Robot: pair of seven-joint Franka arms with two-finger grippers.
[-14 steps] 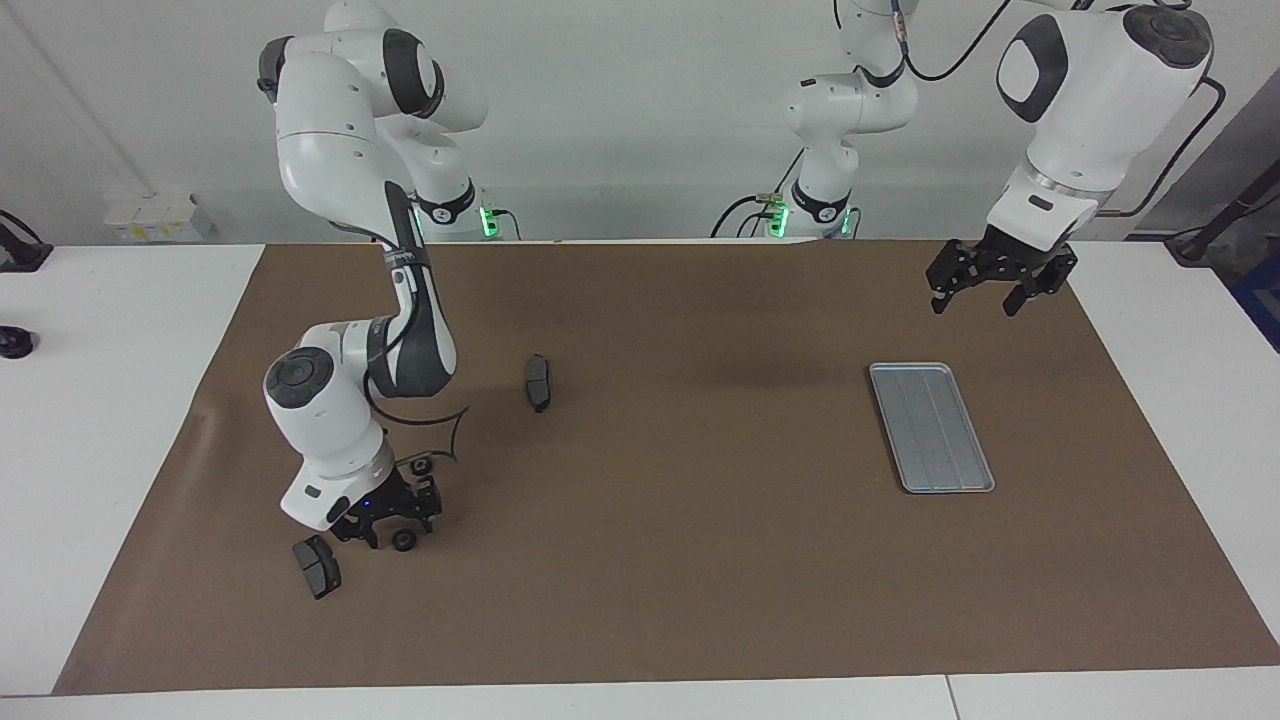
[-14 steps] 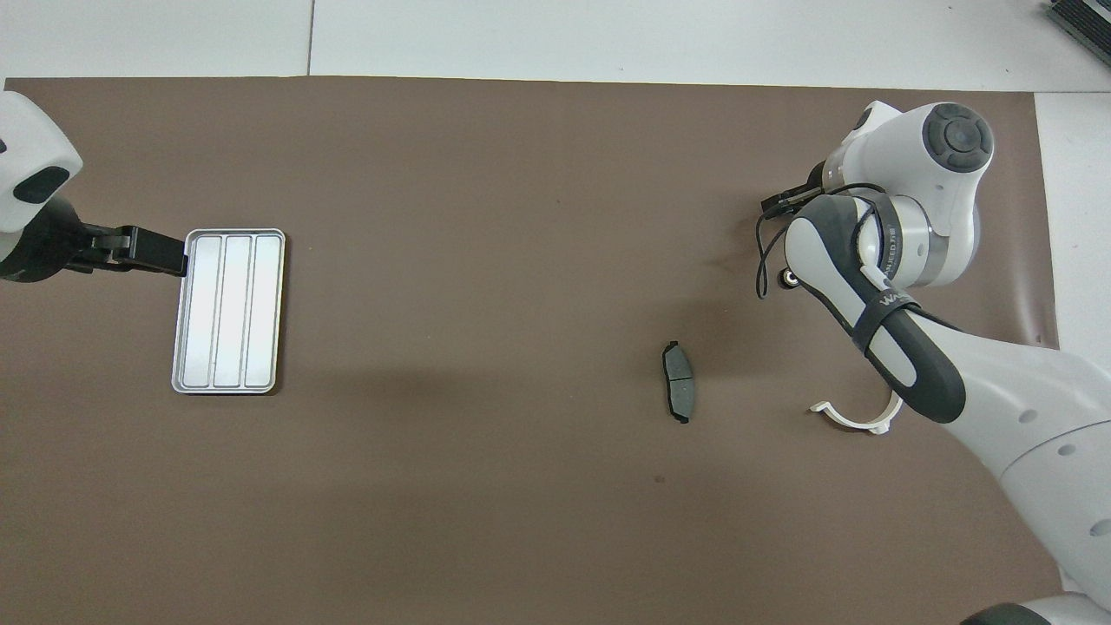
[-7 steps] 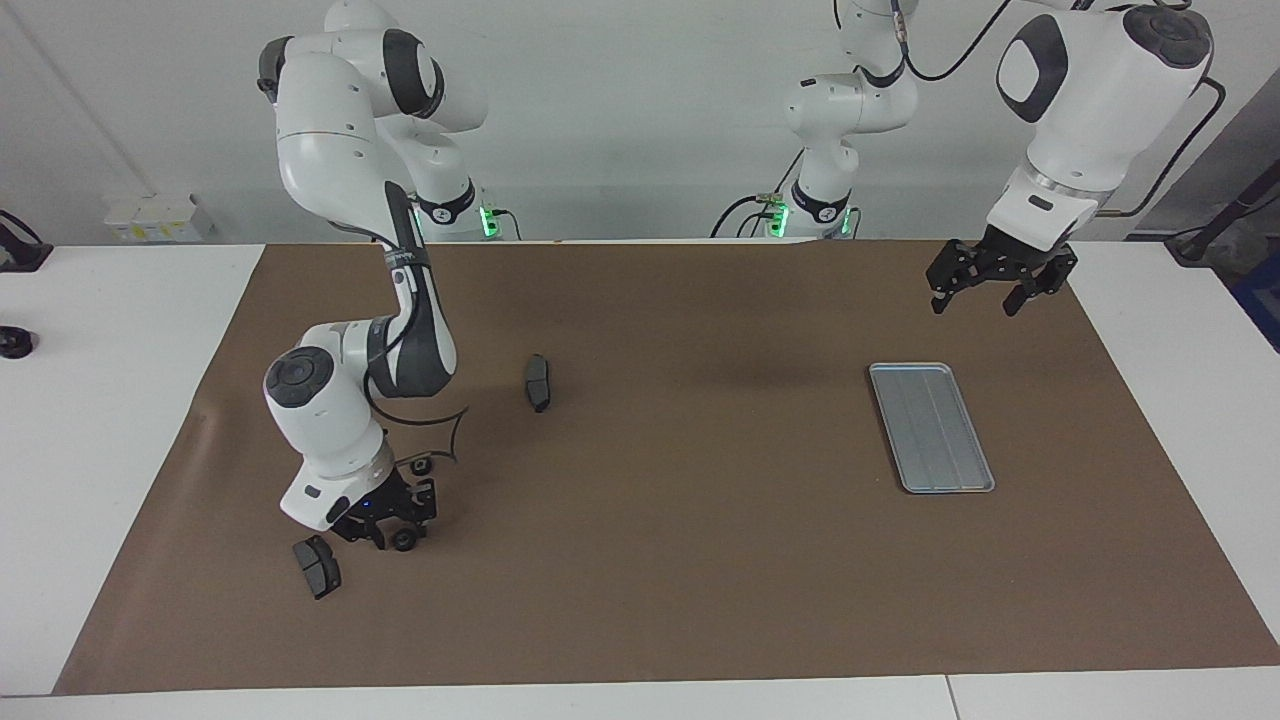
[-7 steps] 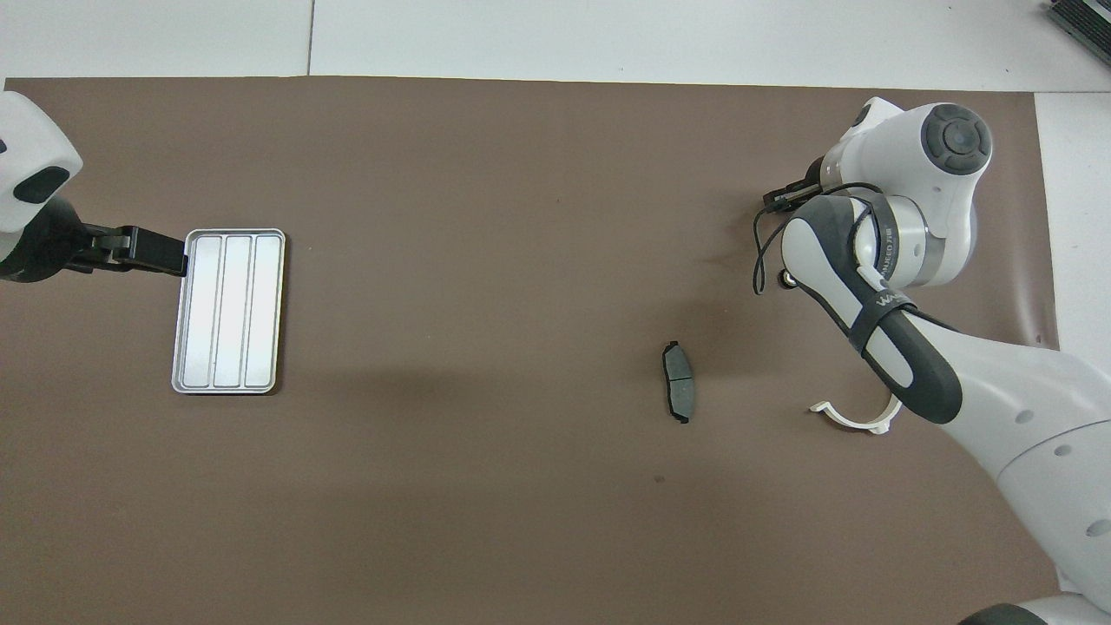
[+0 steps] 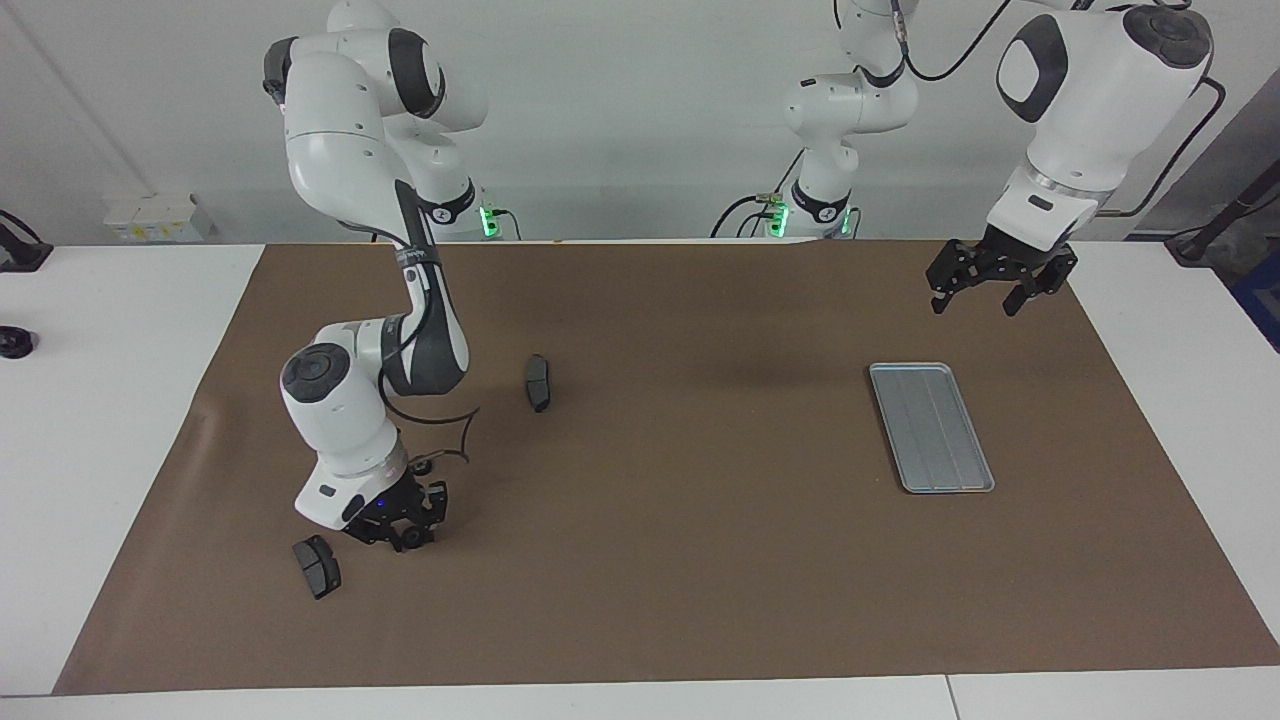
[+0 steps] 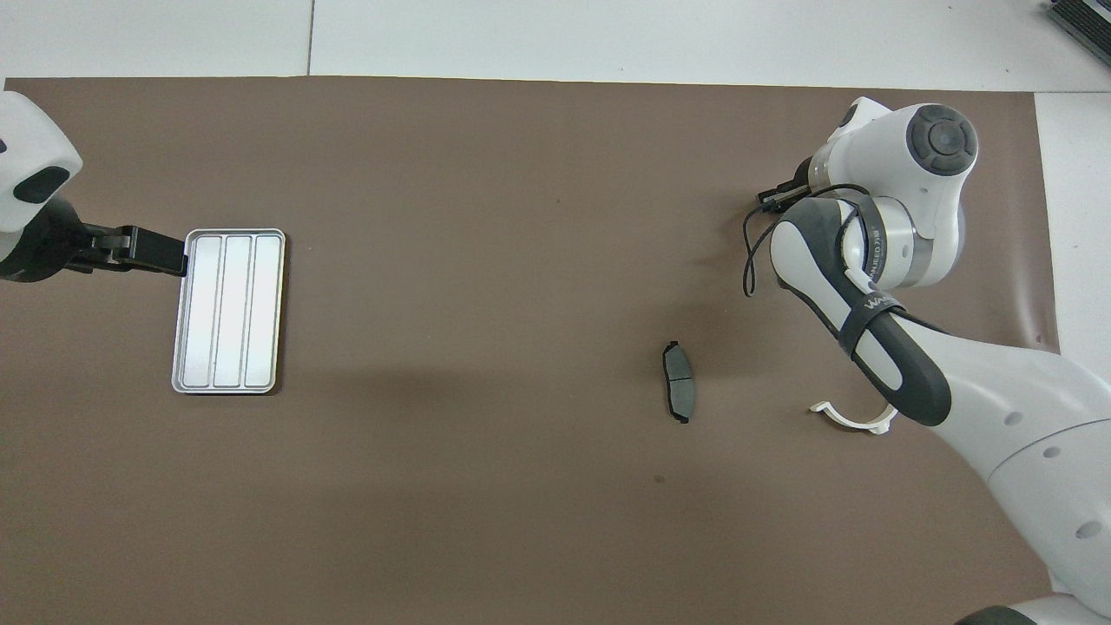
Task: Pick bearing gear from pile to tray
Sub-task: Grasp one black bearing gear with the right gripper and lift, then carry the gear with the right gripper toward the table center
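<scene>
My right gripper (image 5: 404, 532) is low over the mat at the right arm's end, shut on a small black bearing gear (image 5: 409, 541). The wrist hides the gripper and the gear in the overhead view. A second black gear (image 5: 424, 465) peeks out beside the wrist, nearer to the robots. One dark brake pad (image 5: 317, 566) lies just beside the gripper, another (image 5: 538, 382) (image 6: 679, 382) toward the middle. A white half-ring (image 6: 855, 420) lies by the right forearm. The silvery tray (image 5: 931, 427) (image 6: 229, 310) holds nothing. My left gripper (image 5: 985, 288) waits open in the air near the tray's corner.
A brown mat (image 5: 680, 560) covers the table, with white table margins around it. A black cable (image 5: 440, 425) loops from the right arm's wrist above the pile.
My right gripper has closed around the gear that lay beside it, and the wrist has shifted a little toward the table's middle. The left arm has not moved.
</scene>
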